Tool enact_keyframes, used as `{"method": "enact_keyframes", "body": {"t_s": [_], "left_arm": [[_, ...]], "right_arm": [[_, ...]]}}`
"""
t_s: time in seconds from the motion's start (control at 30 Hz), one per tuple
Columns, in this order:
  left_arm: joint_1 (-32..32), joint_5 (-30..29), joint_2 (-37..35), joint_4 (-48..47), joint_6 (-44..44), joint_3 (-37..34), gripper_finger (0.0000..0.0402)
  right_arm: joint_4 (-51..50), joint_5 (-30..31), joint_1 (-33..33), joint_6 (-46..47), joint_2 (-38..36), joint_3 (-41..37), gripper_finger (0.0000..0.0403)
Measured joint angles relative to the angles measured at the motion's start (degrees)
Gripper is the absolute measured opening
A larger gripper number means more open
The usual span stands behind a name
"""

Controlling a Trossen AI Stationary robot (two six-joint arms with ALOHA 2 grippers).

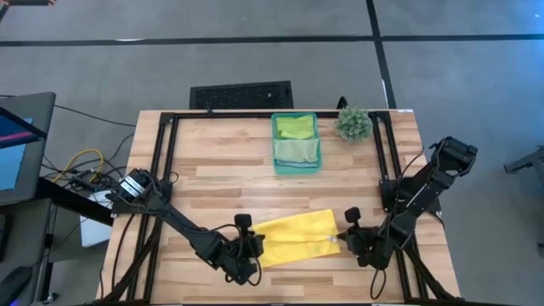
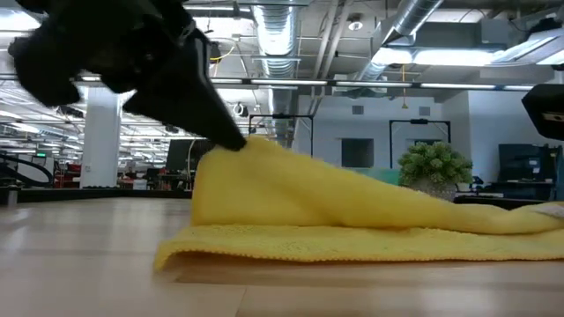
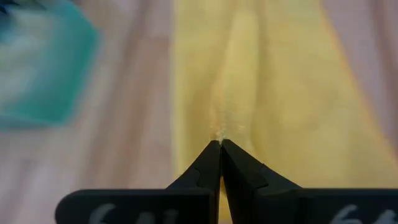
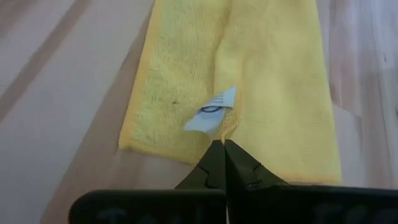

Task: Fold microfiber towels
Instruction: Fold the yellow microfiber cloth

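Both grippers pinch the yellow towel.
Left gripper clamps its 9 o'clock end, right gripper its 3 o'clock end; teal bin sits toward 12.

Soft, even light falls from ceiling fixtures that glare white in the room behind the table. From table height, the left gripper is a dark, blurred silhouette against that brightness, and the yellow towel just beneath it casts a thin shadow on the wood. Seen from the left wrist, the teal bin well beyond the fingertips is smeared out of focus. Overhead, shadows are faint.
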Motion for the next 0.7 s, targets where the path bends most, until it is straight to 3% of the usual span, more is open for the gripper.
{"method": "enact_keyframes", "body": {"t_s": [0.13, 0.2, 0.43, 0.7], "left_arm": [[-1.9, -11.0, 0.0, -1.3, 5.8, 1.5, 0.0002], [-3.0, -13.1, 0.0, -1.2, 8.5, 2.7, 0.0002], [-5.5, -11.5, 0.0, -1.6, 11.0, 5.1, 0.0002], [-5.5, -8.1, 0.0, -2.7, 3.9, 3.7, 0.0002]], "right_arm": [[1.6, 0.1, -0.1, -0.6, 0.0, 0.0, 0.0007], [1.7, 0.1, -0.1, -1.0, 0.0, 0.1, 0.0007], [1.8, 0.3, 0.4, -1.0, 0.0, 0.4, 0.0007], [-1.1, -0.2, 1.3, -1.4, 0.0, 3.4, 0.0007]]}}
